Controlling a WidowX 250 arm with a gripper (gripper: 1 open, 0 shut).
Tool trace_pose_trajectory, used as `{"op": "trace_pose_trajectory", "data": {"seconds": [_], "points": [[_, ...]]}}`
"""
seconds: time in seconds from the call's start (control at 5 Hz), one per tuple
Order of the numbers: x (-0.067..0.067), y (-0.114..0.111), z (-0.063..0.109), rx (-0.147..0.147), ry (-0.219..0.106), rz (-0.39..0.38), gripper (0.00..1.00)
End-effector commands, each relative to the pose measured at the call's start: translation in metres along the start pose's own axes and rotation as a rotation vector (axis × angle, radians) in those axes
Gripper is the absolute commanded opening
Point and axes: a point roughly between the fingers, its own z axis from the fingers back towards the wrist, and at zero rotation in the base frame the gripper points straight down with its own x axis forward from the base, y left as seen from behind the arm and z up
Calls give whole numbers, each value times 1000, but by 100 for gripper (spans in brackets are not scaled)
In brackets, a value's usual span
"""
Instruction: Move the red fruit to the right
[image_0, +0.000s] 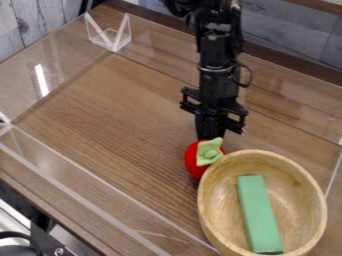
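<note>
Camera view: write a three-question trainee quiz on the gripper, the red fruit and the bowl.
1. True or false: the red fruit lies inside the wooden bowl.
2. What lies in the bowl? A) a green block B) a spoon C) nothing
3. Fill in: the gripper is just behind the fruit with its jaws ____.

Key:
1. False; it sits on the table, against the bowl's outer rim.
2. A; the flat green block lies in it.
3. Shut; the fingers are together and the fruit is not visibly lifted.
</note>
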Motion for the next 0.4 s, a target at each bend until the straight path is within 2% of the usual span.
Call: {"op": "trace_pose_trajectory", "data": {"seconds": [0.0, 0.2], "points": [[1, 3, 27, 3, -81, 14, 100], [-3, 4, 39, -6, -108, 25, 100]]}}
